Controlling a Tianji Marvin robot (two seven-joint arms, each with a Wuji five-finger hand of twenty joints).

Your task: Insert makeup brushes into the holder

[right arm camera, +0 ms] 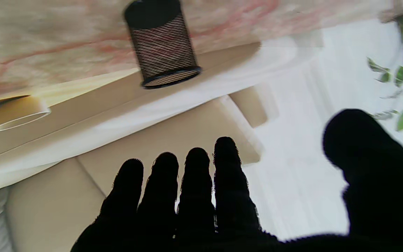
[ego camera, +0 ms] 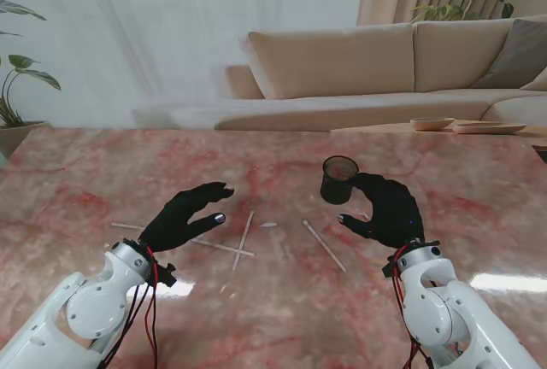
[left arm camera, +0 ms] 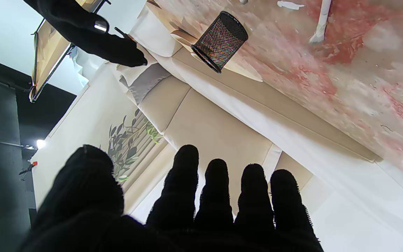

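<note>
while both hands hover empty, the holder (ego camera: 339,179) stands upright.

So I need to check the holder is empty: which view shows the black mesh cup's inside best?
The stand view: the black mesh cup shows its open mouth, nothing sticking out. Both wrist views show only its side wall and rim.

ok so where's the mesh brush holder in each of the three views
Stand view: mesh holder upright on the marble, right of centre, just beyond the right hand.
Left wrist view: seen inverted by the table edge.
Right wrist view: inverted, large, ahead of the fingers.
Shared landmark: the beige sofa.
</note>
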